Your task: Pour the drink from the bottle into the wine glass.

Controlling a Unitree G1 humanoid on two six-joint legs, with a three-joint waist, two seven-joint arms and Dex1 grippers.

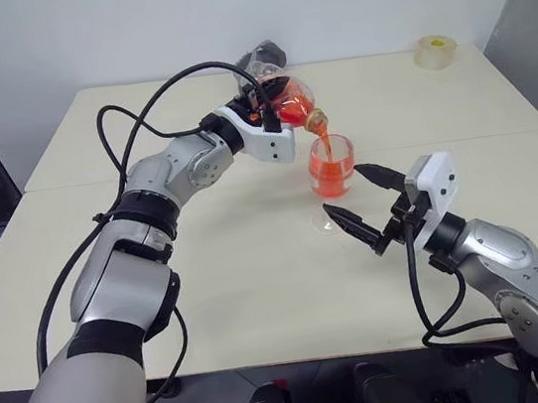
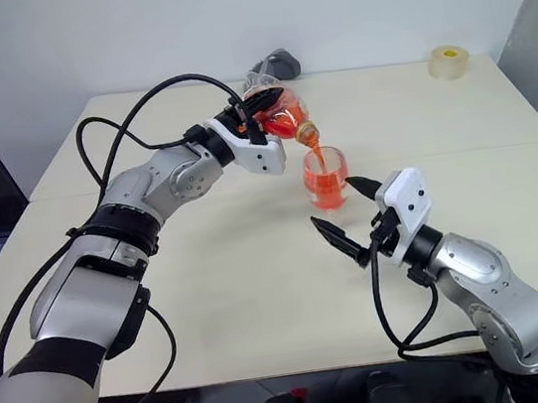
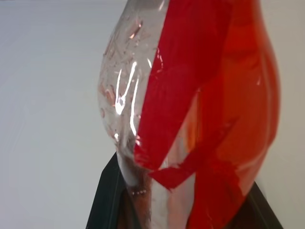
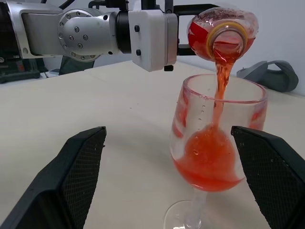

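The left gripper [image 2: 259, 113] pinches the bottle [image 2: 284, 117], neck tilted down directly above the wine glass [image 2: 326, 177]; the right gripper [image 2: 346, 213], spread, flanks it.

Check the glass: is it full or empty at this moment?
Partly filled. The glass holds red drink in the lower part of its bowl, and a stream falls into it from the tipped bottle.

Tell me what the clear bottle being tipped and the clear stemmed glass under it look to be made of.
The clear rounded bottle: probably thin glossy plastic, its wall creased and dimpled where the left gripper clamps it. The clear stemmed wine glass: likely glass, smooth, rigid, with an even rim and thin stem, though clear hard plastic can't be excluded.
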